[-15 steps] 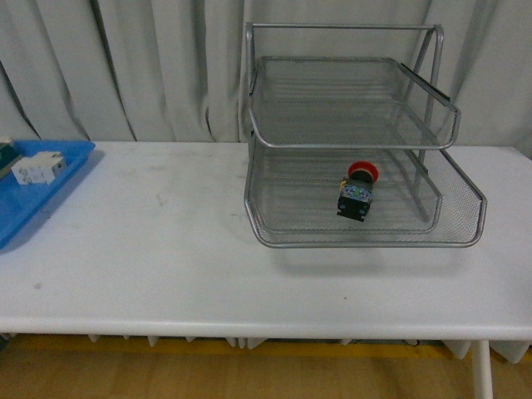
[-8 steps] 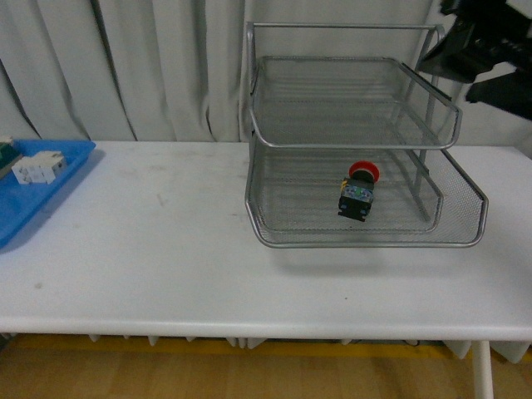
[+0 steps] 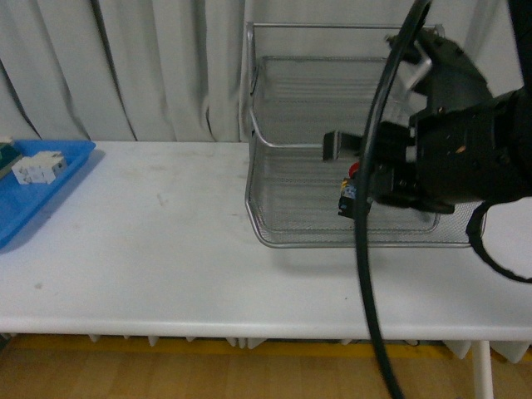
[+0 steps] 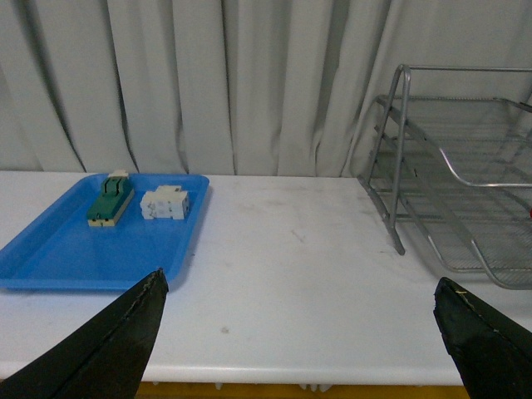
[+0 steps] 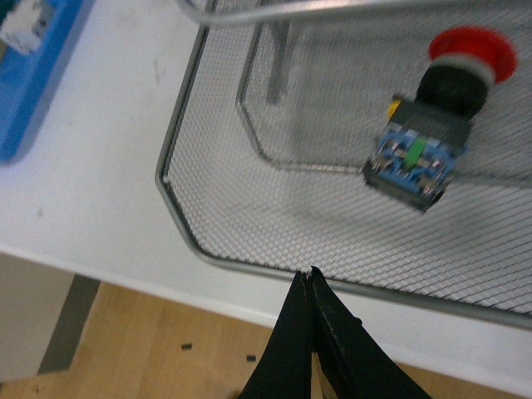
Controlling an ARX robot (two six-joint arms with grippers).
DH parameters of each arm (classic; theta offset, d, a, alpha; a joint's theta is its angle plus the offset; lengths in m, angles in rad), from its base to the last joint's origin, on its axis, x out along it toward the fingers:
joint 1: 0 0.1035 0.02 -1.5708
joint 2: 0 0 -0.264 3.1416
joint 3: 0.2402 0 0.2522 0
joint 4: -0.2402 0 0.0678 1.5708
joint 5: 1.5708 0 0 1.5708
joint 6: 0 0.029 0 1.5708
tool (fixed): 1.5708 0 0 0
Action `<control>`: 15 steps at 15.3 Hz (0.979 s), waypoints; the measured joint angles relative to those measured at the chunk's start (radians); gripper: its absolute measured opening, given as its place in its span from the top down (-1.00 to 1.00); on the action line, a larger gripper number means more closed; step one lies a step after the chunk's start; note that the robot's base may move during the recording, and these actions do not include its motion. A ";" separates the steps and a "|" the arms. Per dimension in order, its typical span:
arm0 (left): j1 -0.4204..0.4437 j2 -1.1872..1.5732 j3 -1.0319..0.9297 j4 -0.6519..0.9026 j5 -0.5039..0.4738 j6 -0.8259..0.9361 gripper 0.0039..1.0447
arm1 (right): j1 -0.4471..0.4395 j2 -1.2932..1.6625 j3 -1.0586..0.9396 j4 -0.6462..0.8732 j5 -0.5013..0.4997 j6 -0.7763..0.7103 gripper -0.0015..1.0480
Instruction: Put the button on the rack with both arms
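The button [image 5: 432, 125], red cap and black body with bluish-green detail, lies on its side in the bottom tier of the silver wire rack [image 5: 179, 150]. My right gripper [image 5: 309, 274] is shut and empty, its tip over the tier's front rim, apart from the button. In the front view the bulky black right arm [image 3: 453, 158] covers much of the rack [image 3: 283, 166], and only an edge of the button [image 3: 347, 195] shows. My left gripper [image 4: 299, 283] is open and empty above the white table, with the rack [image 4: 399, 166] off to one side.
A blue tray [image 4: 50, 258] at the table's left end holds a green-and-cream block [image 4: 108, 199] and a white blocky component [image 4: 165, 204]; it also shows in the front view [image 3: 33, 195]. A black cable [image 3: 366, 274] hangs in front of the table. Grey curtains hang behind.
My right arm has come in from the upper right and now sits low in front of the rack, covering most of the button. The button and rack have not moved.
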 joint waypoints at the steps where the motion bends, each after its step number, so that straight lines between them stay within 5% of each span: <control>1: 0.000 0.000 0.000 0.000 0.000 0.000 -0.88 | 0.019 0.020 -0.013 -0.008 -0.005 -0.014 0.96; 9: 0.000 0.000 0.000 0.000 0.000 0.000 -0.88 | 0.054 0.184 -0.001 -0.072 0.010 -0.126 0.96; 15: 0.000 0.000 0.000 0.000 0.000 0.000 -0.88 | -0.006 0.276 0.117 -0.113 0.032 -0.168 0.96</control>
